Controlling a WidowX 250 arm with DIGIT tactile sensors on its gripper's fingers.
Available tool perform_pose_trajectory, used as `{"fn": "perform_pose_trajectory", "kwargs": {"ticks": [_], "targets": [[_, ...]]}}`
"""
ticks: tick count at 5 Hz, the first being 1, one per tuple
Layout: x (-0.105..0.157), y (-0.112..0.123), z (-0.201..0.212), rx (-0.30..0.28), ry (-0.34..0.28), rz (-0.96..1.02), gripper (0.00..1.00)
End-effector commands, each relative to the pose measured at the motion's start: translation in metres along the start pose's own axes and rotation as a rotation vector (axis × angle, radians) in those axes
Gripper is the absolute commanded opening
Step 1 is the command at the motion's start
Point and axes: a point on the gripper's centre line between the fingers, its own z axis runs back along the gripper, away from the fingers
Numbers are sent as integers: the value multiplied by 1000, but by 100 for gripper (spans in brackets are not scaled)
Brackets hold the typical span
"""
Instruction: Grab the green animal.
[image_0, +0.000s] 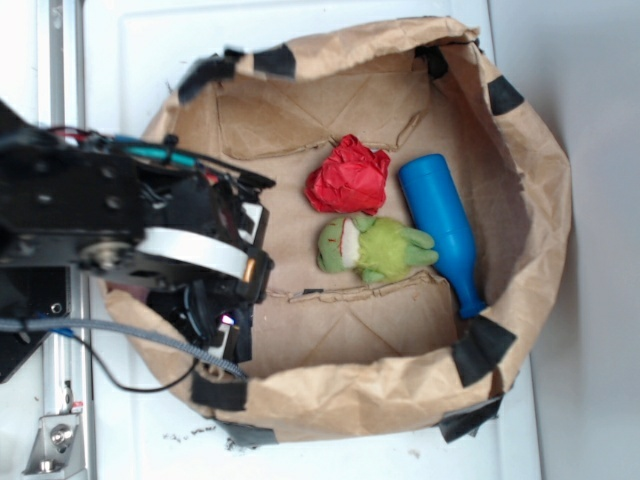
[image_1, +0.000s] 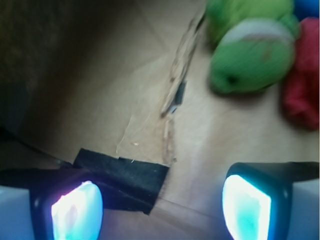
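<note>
The green animal (image_0: 372, 247) is a small lime-green plush with a whitish face patch. It lies on the floor of a brown paper bin (image_0: 300, 395), between a red wad and a blue bottle. In the wrist view the green animal (image_1: 250, 52) shows blurred at the top right, well ahead of the fingers. My gripper (image_1: 161, 205) is open, its two glowing pads wide apart with only paper and black tape between them. From outside, the gripper (image_0: 228, 325) hangs low at the bin's left side, a good way left of the plush.
A crumpled red wad (image_0: 347, 176) sits just behind the plush. A blue plastic bottle (image_0: 445, 225) lies along its right side. The bin's paper walls, patched with black tape (image_0: 480, 350), rise all around. A tape strip (image_1: 130, 177) lies under the fingers.
</note>
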Motion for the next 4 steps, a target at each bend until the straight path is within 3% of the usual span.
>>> {"fn": "perform_pose_trajectory", "kwargs": {"ticks": [1, 4], "targets": [[23, 16, 47, -30, -74, 79, 100], [43, 21, 38, 1, -16, 100, 100]]}}
